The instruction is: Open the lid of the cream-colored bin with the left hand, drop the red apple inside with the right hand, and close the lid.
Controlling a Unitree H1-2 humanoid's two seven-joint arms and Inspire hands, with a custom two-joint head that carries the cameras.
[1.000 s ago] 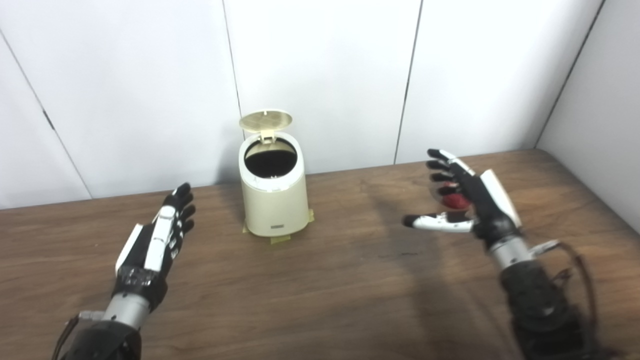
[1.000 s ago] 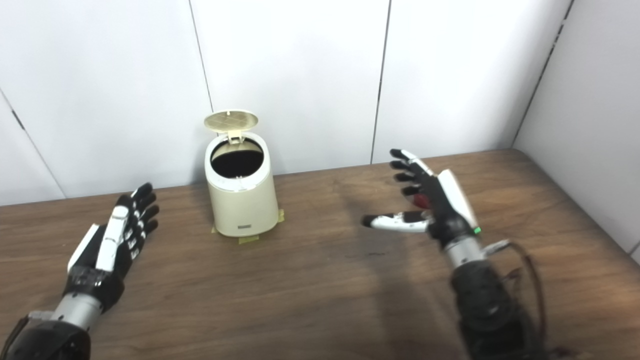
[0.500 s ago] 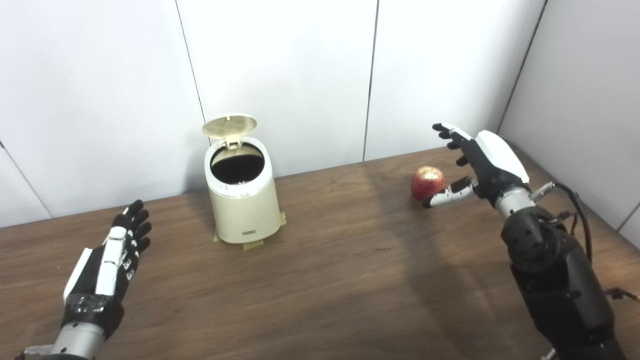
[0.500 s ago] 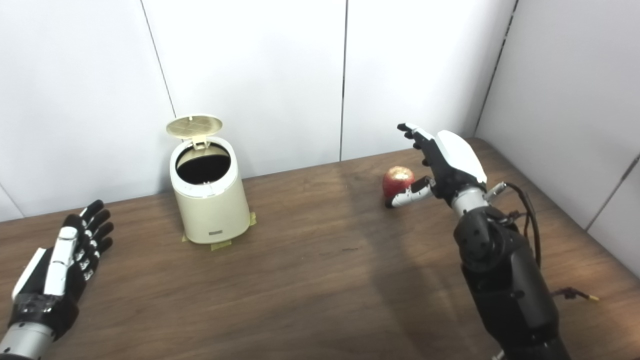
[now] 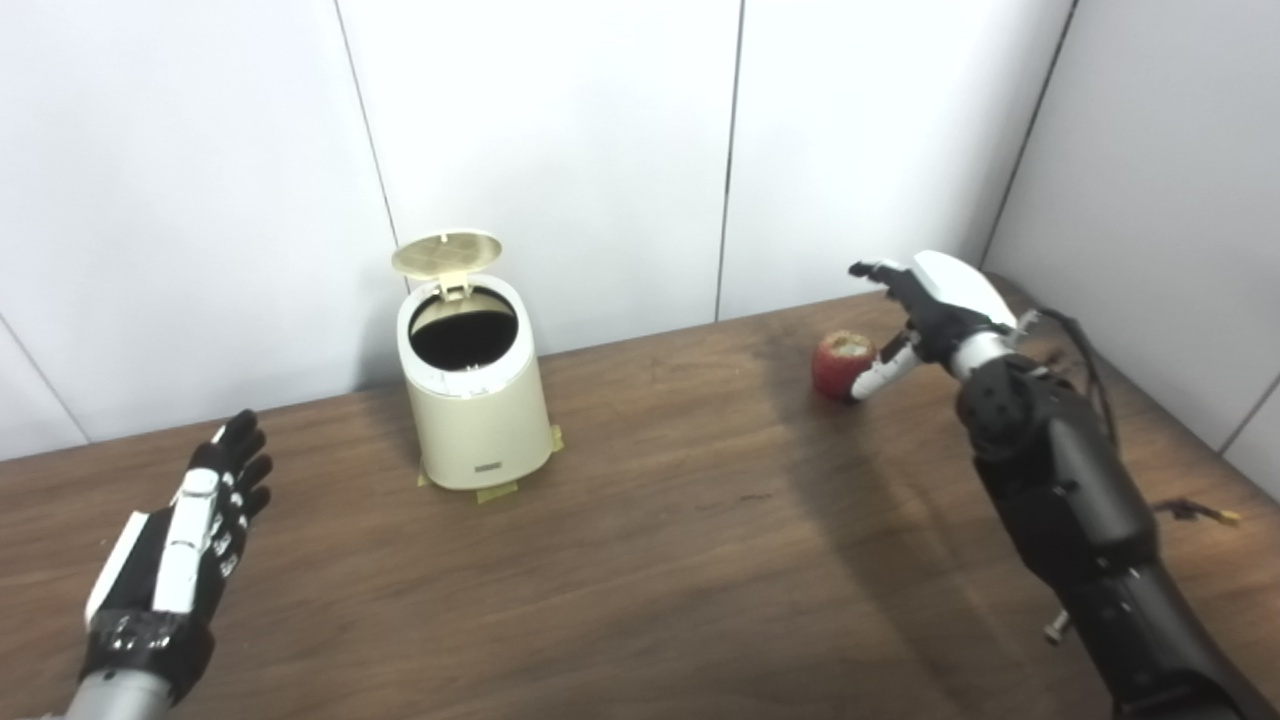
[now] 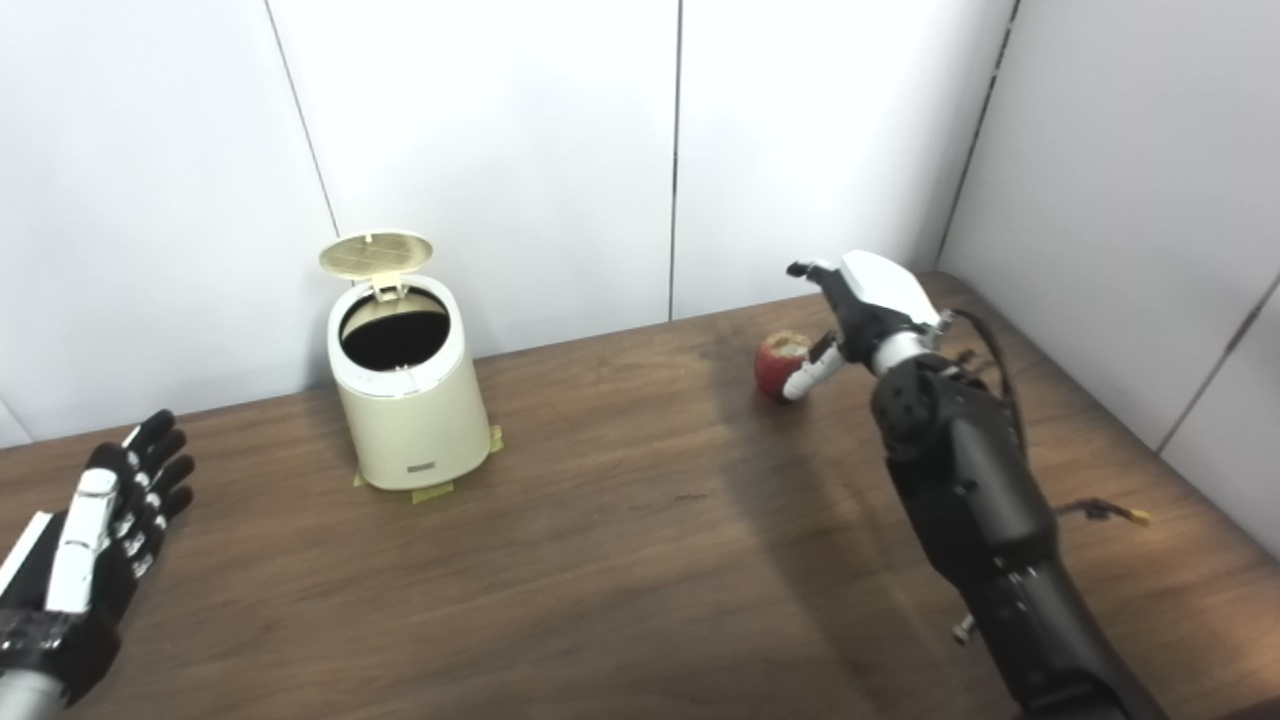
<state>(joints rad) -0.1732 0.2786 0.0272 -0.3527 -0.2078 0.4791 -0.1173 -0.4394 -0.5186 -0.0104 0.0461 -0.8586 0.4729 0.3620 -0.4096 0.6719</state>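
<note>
We see the cream bin (image 5: 473,404) standing upright near the back of the wooden table (image 5: 640,560), close to the white wall panels (image 5: 540,150). Its lid (image 5: 446,252) is up, tipped back on the hinge at the rear, and the dark inside of the bin is open to view. Bits of yellowish tape (image 5: 497,491) show on the table at the bin's base.

Over on the right side, the red apple (image 5: 842,364) sits on the table near the far corner, well apart from the bin. Our right hand (image 5: 925,305) is right there beside it, reaching from the apple's right. The fingers are spread and stretched out above and past the apple, and the white thumb (image 5: 876,373) runs along the apple's near side, touching it or very nearly so; we cannot tell which. The hand is partly open and has hold of nothing: the apple rests on the wood.

On the other side, our left hand (image 5: 180,545) hovers well above the near left of the table, well away from the bin. Fingers are straight and slightly apart, pointing toward the wall, nothing held.

A thin cable (image 5: 1195,511) sticks out from the right arm.
</note>
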